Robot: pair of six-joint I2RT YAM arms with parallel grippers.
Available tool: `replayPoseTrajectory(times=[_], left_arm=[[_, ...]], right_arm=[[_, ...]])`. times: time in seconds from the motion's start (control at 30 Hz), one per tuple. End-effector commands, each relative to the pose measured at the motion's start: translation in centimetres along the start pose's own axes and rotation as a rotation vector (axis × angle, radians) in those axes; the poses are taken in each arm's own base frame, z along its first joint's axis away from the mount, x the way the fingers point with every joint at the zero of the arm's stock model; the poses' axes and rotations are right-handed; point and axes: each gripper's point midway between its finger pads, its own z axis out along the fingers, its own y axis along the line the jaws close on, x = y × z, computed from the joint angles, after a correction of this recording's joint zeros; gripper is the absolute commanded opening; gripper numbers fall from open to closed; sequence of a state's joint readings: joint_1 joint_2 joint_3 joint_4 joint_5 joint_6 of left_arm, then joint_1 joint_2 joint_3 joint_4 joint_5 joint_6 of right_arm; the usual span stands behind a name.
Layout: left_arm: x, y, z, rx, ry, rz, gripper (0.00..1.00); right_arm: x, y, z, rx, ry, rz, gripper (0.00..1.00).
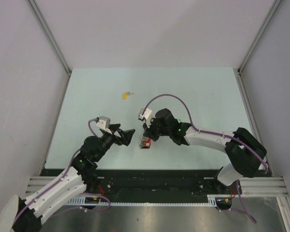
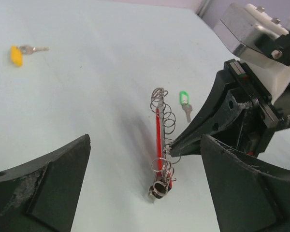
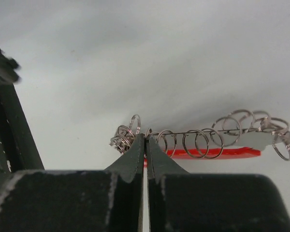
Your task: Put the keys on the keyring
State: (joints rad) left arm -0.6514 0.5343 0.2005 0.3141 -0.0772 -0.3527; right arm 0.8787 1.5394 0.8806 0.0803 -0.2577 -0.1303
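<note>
While the right gripper (image 3: 145, 141) is clenched on the keyring (image 2: 158, 129), the left gripper (image 1: 127, 135) hangs released, empty. Green key (image 2: 185, 104) near keyring; yellow key (image 2: 18, 54) well apart on counter (image 2: 87, 101).

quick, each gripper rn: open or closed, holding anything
left gripper: open, holding nothing
right gripper: closed, pinching the keyring by its wire rings

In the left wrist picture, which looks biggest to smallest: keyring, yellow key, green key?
The keyring, clearly biggest.
Then yellow key and green key: they look about alike, and the yellow one lies farther off, so I won't rank them.
</note>
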Motion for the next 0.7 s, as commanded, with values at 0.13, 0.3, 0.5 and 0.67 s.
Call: replayPoseTrajectory(times=[0.13, 0.3, 0.5, 0.67], left_arm=[[0.1, 0.7, -0.6, -0.094, 0.091, -0.083, 1.0], [1.1, 0.4, -0.4, -0.092, 0.145, -0.115, 1.0], [3.0, 1.1, -0.4, -0.128, 0.229, -0.102, 1.0], [5.4, 0.2, 0.6, -0.069, 0.325, -0.103, 0.99]], right_arm=[[3.0, 1.5, 2.1, 0.045, 0.134, 0.109, 0.07], [4.1, 2.2, 2.5, 0.006, 0.172, 0.118, 0.18], [1.5, 1.9, 0.6, 0.016, 0.117, 0.117, 0.49], [1.1, -1.1, -2.7, 0.11, 0.123, 0.21, 0.62]])
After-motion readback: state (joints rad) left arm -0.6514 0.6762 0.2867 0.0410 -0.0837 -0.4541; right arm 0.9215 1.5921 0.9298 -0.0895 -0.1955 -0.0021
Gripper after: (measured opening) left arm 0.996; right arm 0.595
